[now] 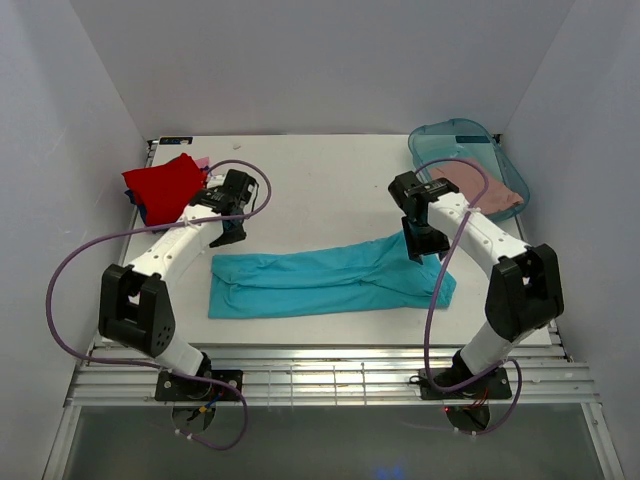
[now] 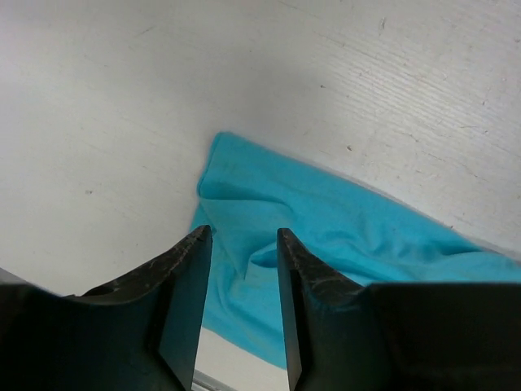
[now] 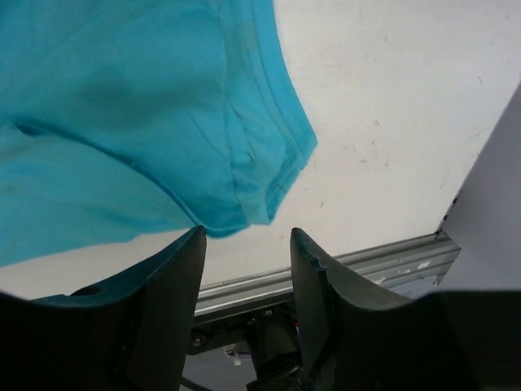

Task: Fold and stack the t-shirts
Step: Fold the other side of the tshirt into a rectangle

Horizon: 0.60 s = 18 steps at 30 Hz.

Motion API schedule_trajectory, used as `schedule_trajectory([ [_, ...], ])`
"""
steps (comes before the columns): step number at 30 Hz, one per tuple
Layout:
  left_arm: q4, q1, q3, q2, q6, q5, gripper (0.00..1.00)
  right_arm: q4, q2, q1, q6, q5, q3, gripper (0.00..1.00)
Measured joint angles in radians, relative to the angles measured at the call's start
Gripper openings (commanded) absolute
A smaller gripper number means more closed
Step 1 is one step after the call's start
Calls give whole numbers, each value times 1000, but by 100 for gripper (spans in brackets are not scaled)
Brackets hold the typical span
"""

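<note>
A large teal t-shirt point(image 1: 330, 282) lies folded into a long strip across the middle of the table. Its left end shows in the left wrist view point(image 2: 326, 236) and its right end in the right wrist view point(image 3: 138, 122). My left gripper point(image 1: 230, 236) is open and empty, above the table just beyond the strip's left end. My right gripper point(image 1: 420, 250) is open and empty, above the strip's right part. A red t-shirt point(image 1: 163, 184) lies on a dark blue one point(image 1: 141, 211) and a pink one point(image 1: 203, 161) at the back left. A dusty-pink t-shirt point(image 1: 482, 192) lies in the tub.
A translucent teal plastic tub point(image 1: 452, 138) stands at the back right corner. White walls close in the table on three sides. A metal rail point(image 1: 330, 375) runs along the near edge, also in the right wrist view point(image 3: 391, 261).
</note>
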Motion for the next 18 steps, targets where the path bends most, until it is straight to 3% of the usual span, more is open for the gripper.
schedule_trajectory([
  [8, 23, -2, 8, 211, 19, 23, 53, 131, 159, 0, -18, -98, 30, 50],
  [18, 12, -10, -58, 225, 14, 79, 52, 151, 170, 0, -30, -116, 61, 50],
])
